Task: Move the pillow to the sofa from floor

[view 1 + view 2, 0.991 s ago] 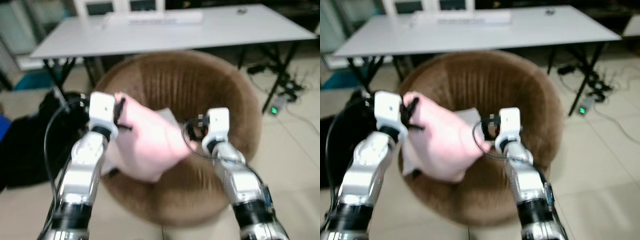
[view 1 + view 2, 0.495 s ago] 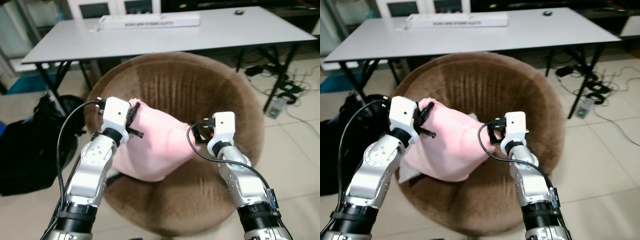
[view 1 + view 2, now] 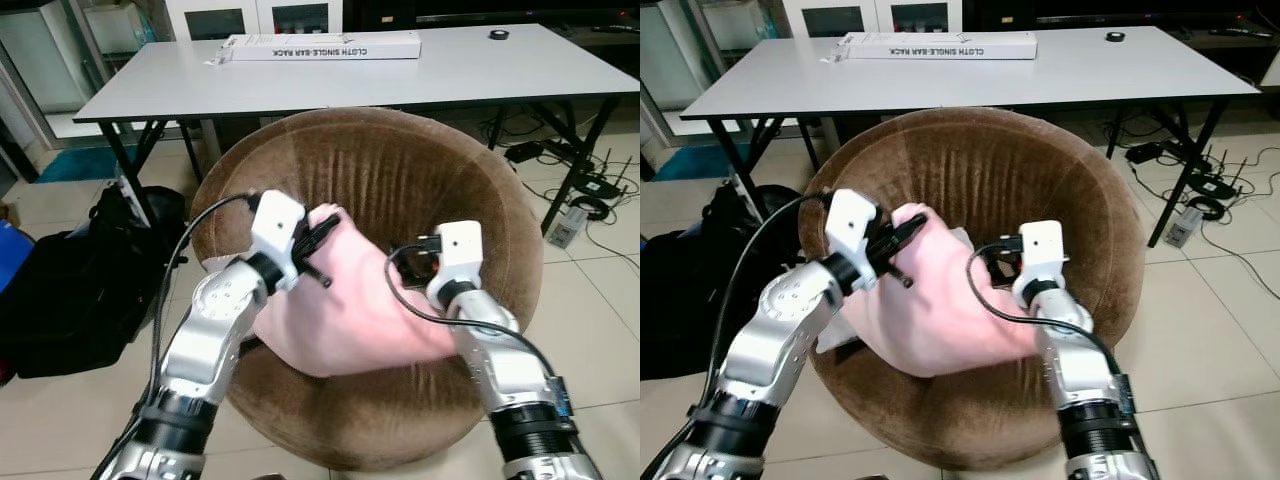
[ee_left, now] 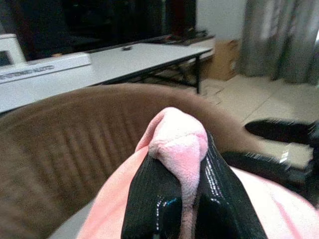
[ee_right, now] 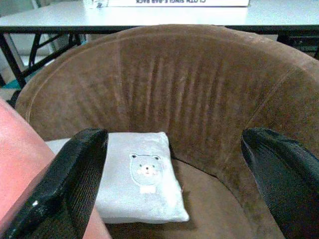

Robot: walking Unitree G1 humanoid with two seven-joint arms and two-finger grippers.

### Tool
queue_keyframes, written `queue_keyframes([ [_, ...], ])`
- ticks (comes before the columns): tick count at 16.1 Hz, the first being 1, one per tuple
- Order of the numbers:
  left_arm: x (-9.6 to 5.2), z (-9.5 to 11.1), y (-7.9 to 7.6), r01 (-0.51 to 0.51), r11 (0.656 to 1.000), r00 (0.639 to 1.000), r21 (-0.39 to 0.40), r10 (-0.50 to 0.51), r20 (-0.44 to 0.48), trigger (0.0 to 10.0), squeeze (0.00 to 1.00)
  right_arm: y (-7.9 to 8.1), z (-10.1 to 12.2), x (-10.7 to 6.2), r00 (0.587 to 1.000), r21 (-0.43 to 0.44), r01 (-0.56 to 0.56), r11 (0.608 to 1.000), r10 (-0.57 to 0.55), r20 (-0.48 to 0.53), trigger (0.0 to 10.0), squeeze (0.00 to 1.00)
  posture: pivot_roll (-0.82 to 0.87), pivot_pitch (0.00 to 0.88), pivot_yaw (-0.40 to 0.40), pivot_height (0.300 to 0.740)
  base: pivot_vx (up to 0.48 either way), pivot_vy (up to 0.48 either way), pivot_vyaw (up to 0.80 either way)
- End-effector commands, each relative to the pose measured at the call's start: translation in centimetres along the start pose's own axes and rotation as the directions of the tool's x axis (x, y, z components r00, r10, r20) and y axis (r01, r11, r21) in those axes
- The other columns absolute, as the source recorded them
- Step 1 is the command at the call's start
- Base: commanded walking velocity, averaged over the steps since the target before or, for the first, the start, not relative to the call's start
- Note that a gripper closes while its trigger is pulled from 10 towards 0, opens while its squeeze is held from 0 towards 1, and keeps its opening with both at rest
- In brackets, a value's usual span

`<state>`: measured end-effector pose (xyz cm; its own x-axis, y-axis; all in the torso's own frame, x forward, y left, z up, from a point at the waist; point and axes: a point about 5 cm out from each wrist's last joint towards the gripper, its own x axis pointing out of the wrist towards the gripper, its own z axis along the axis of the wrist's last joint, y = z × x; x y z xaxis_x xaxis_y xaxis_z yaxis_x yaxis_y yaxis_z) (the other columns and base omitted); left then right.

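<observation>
Pinching a corner of the pink pillow, the left end effector holds it over the seat of the brown sofa. The right end effector, fingers spread wide, grasps nothing beside the pillow, above a grey bear cushion.

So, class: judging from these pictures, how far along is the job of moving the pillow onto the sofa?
Partly done: the pink pillow is off the floor, above the round brown sofa seat. In hand: the left pincer is shut on a pillow corner; the right pincer is open beside it. Left: release it next to the grey bear cushion.
</observation>
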<state>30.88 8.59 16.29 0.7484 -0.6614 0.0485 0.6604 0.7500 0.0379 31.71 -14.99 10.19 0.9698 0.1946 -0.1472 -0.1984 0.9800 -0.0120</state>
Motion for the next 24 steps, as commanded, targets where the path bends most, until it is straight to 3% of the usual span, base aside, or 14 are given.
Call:
queue_keyframes([
  [1, 0.7, 1.6, -0.3, 0.052, 0.998, 0.997, -0.018, -0.051, 0.051, 10.0, 0.00, -0.5, 1.0, 0.1, 0.999, -0.012, -0.013, 1.000, 0.013, 0.032, 10.0, 0.00, 0.02, 0.000, 0.051, 0.740, 0.000, 0.000, 0.00],
  [3, 1.3, 2.8, -1.5, 0.112, 0.988, 0.992, -0.106, -0.105, 0.075, 10.0, 0.00, -2.4, 1.1, -0.1, 1.000, -0.049, 0.021, 0.999, -0.020, 0.023, 10.0, 0.00, 0.01, 0.000, 0.054, 0.740, 0.000, 0.000, 0.00],
  [5, 1.7, 3.0, -1.9, 0.122, 0.978, 0.991, -0.170, -0.112, 0.069, 10.0, 0.00, -3.2, 1.2, -0.3, 0.999, -0.064, 0.039, 0.997, -0.037, 0.019, 10.0, 0.00, 0.01, 0.000, 0.054, 0.740, 0.000, 0.000, 0.00],
  [6, 2.0, 2.5, -1.9, 0.100, 0.964, 0.995, -0.245, -0.094, 0.036, 10.0, 0.00, -3.7, 1.2, -0.5, 0.999, -0.075, 0.047, 0.996, -0.046, 0.014, 10.0, 0.00, 0.00, 0.000, 0.052, 0.740, 0.000, 0.000, 0.00],
  [10, 3.0, -0.3, -1.7, 0.006, 0.910, 0.997, -0.416, -0.040, -0.073, 10.0, 0.00, -4.1, 1.1, -1.1, 0.999, -0.097, 0.039, 0.995, -0.040, -0.003, 10.0, 0.00, -0.01, 0.000, 0.043, 0.740, 0.000, 0.000, 0.00],
  [12, 3.5, -3.5, -1.2, -0.095, 0.926, 0.979, -0.364, 0.019, -0.205, 10.0, 0.00, -4.1, 0.8, -1.4, 0.999, -0.113, 0.029, 0.993, -0.031, -0.018, 10.0, 0.00, -0.02, 0.000, 0.040, 0.740, 0.000, 0.000, 0.00],
  [14, 3.8, -4.5, -1.7, -0.072, 0.958, 0.970, -0.277, 0.003, -0.244, 10.0, 0.00, -4.0, 0.9, -1.6, 0.999, -0.116, 0.026, 0.993, -0.029, -0.020, 10.0, 0.00, -0.03, 0.000, 0.035, 0.740, 0.000, 0.000, 0.00],
  [15, 4.1, -3.9, -2.2, -0.014, 0.972, 0.972, -0.235, -0.042, -0.232, 10.0, 0.00, -4.1, 0.9, -1.5, 0.999, -0.119, 0.024, 0.993, -0.027, -0.024, 10.0, 0.00, -0.03, 0.000, 0.033, 0.740, 0.000, 0.000, 0.00],
  [17, 4.5, -2.0, -3.0, 0.094, 0.967, 0.976, -0.236, -0.136, -0.169, 10.0, 0.00, -4.2, 0.9, -1.5, 0.999, -0.120, 0.025, 0.992, -0.028, -0.027, 10.0, 0.00, -0.02, 0.000, 0.036, 0.740, 0.000, 0.000, 0.00],
  [20, 4.1, 2.0, -5.4, 0.336, 0.896, 0.927, -0.289, -0.369, -0.067, 10.0, 0.00, -4.2, 0.8, -1.6, 0.999, -0.120, 0.030, 0.992, -0.034, -0.034, 10.0, 0.00, -0.02, 0.000, 0.039, 0.740, 0.000, 0.000, 0.00],
  [22, 3.8, 2.6, -6.0, 0.375, 0.874, 0.909, -0.309, -0.413, -0.065, 10.0, 0.00, -4.2, 0.7, -1.5, 0.999, -0.119, 0.031, 0.992, -0.035, -0.035, 10.0, 0.00, -0.01, 0.000, 0.041, 0.740, 0.000, 0.000, 0.00],
  [23, 3.1, 2.9, -6.6, 0.418, 0.850, 0.878, -0.319, -0.468, -0.097, 10.0, 0.00, -4.1, 0.7, -1.4, 0.999, -0.119, 0.030, 0.992, -0.035, -0.036, 10.0, 0.00, -0.01, 0.000, 0.041, 0.740, 0.000, 0.000, 0.00],
  [24, 3.1, 2.9, -6.6, 0.418, 0.850, 0.878, -0.319, -0.468, -0.097, 10.0, 0.00, -4.1, 0.7, -1.4, 0.999, -0.119, 0.030, 0.992, -0.035, -0.036, 10.0, 0.00, -0.01, 0.000, 0.041, 0.740, 0.000, 0.000, 0.00],
])
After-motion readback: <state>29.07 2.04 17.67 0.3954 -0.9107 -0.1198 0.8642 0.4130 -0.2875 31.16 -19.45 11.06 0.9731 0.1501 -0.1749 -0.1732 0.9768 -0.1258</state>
